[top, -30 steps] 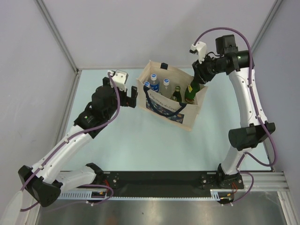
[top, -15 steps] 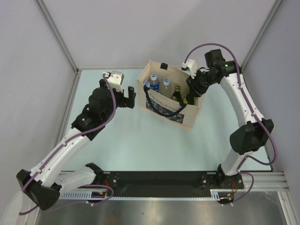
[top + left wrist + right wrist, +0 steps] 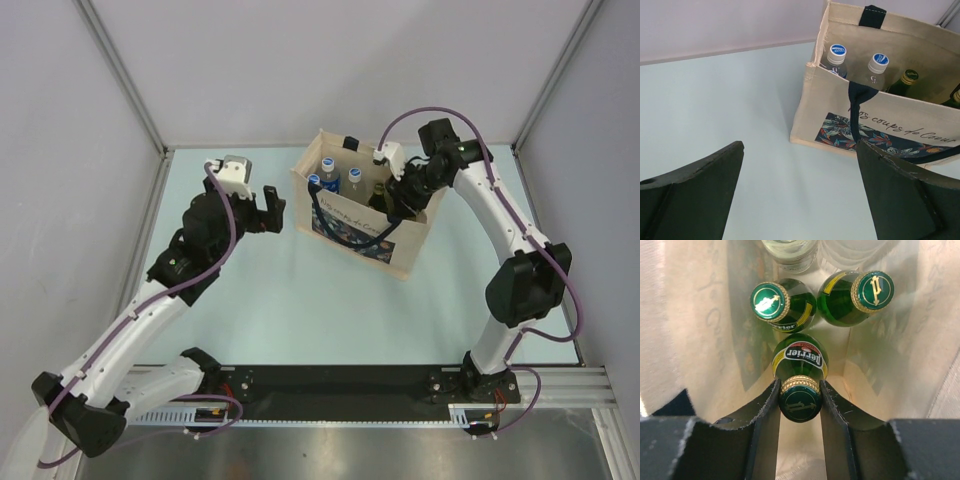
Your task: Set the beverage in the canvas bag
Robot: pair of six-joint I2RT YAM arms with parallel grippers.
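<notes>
The green glass Perrier bottle with a gold-rimmed cap (image 3: 800,359) is clamped at the neck by the right gripper (image 3: 799,386). It is lowered inside the boxy beige canvas bag with navy handles (image 3: 405,252), just beside two matching green bottles (image 3: 771,301). The left gripper (image 3: 800,150) is spread wide and empty, near the bag's left side.

Pale green table (image 3: 300,300); canvas bag (image 3: 408,245) standing upright on it, base seemingly flat.

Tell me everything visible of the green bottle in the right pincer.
The green bottle looks like dark green glass, with a green cap rimmed in ribbed gold and a Perrier neck label. It stands upright inside the canvas bag, with the right pincer shut on its neck, next to two similar bottles. Its base is hidden.
</notes>
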